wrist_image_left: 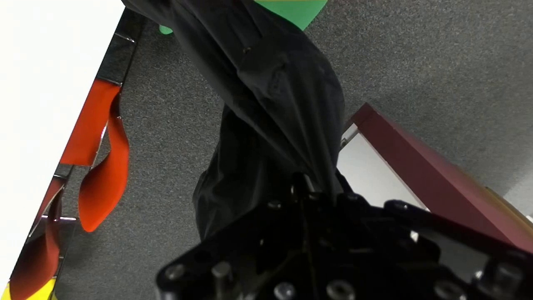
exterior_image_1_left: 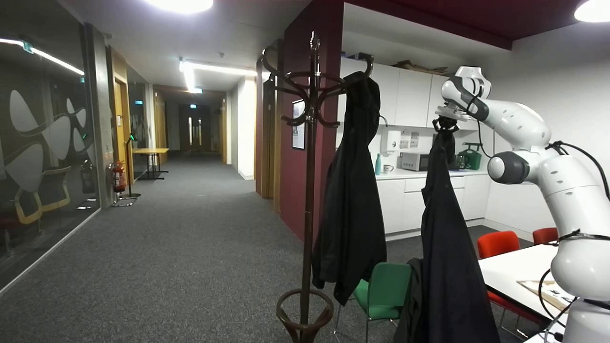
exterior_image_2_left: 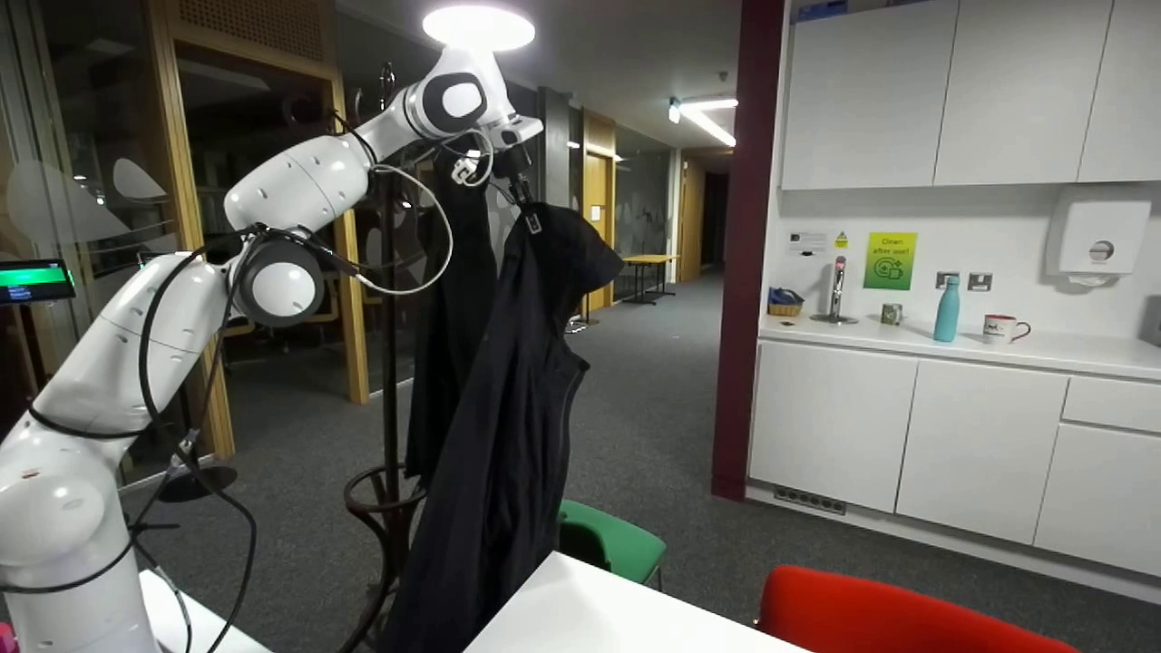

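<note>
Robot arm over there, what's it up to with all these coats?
The robot arm has its gripper shut on the top of a black coat. The coat hangs down from it, beside the table. Nearby is a stand, with another dark coat hanging from one of its hooks.

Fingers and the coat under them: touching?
Touching. In an exterior view the fingers are shut on the coat near its top, and it hangs from them.

Both exterior views cut off the held black garment (exterior_image_1_left: 450,247) below.
</note>
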Robot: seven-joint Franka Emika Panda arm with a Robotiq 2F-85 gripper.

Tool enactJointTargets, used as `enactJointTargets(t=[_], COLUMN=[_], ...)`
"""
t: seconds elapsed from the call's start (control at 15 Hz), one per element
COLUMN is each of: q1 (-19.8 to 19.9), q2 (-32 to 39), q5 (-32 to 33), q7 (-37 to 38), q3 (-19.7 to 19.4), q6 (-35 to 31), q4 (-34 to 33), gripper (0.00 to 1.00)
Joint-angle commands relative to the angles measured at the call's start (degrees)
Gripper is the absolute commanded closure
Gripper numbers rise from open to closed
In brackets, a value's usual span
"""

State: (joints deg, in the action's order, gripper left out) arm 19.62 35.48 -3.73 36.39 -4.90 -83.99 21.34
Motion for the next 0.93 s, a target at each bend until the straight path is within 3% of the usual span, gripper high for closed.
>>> enactJointTargets(t=[0.0,0.6,0.87], q1=[0.8,1.2,-0.1], q2=[0.9,6.0,8.4], q5=[-0.6,-0.4,0.4], q7=[2.1,4.6,4.1], q3=[-0.5,-0.7,-1.0], q6=[-3.8,-21.2,-25.5], q4=[-1.2,-1.8,-0.9], gripper=[0.99,0.99,0.99])
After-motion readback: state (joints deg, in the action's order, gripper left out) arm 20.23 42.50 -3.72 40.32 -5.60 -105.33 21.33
